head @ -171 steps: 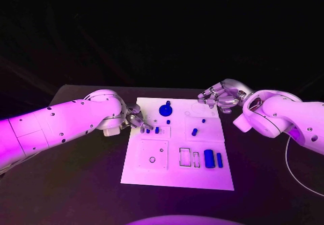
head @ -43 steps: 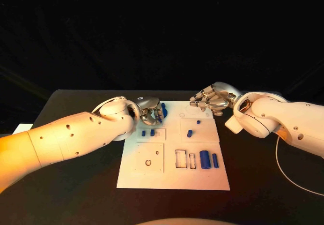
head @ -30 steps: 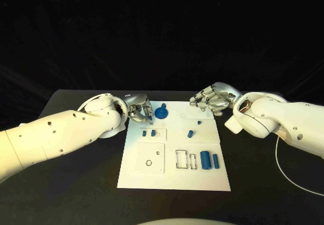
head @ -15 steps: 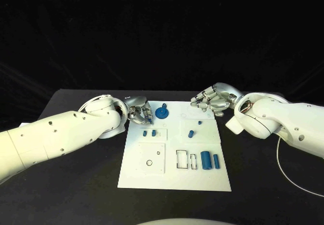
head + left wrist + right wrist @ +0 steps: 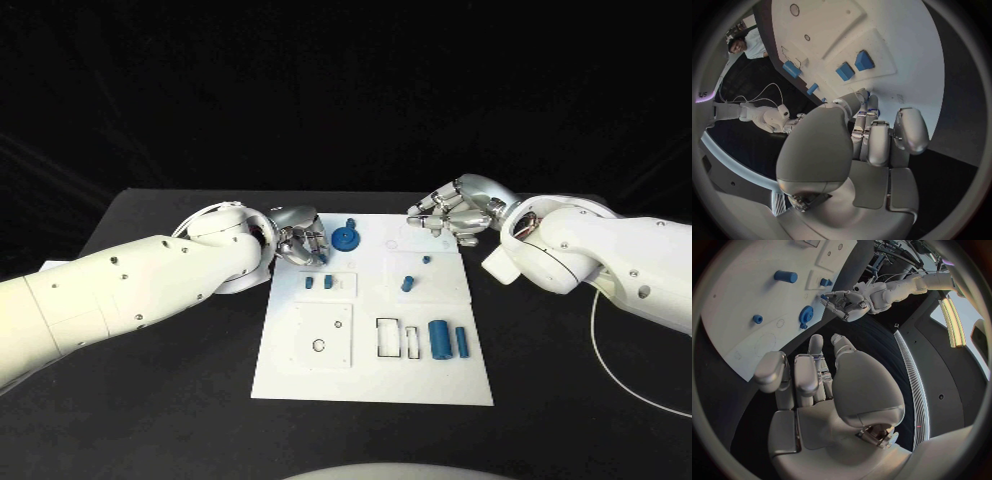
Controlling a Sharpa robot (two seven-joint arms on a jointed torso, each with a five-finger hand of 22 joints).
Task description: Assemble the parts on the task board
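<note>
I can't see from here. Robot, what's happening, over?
Left hand curled, holding small blue peg, at board edge. Right hand curled, empty, far corner. Blue gear on board between them. Nothing blocking.

task board (image 5: pixel 372 375) far left corner behind left hand (image 5: pixel 299 245), perhaps touching

A black table (image 5: pixel 159 400) fills the lower half of the head view, its far edge running across the middle of the frame. Above that edge hangs a black backdrop (image 5: pixel 346 90) with faint diagonal folds, taking up the whole upper half. In the right wrist view a long lit strip lamp (image 5: pixel 952 315) glows at the upper right, beside a curved pale rail (image 5: pixel 914 390) that sweeps down the right side of the circle.
</note>
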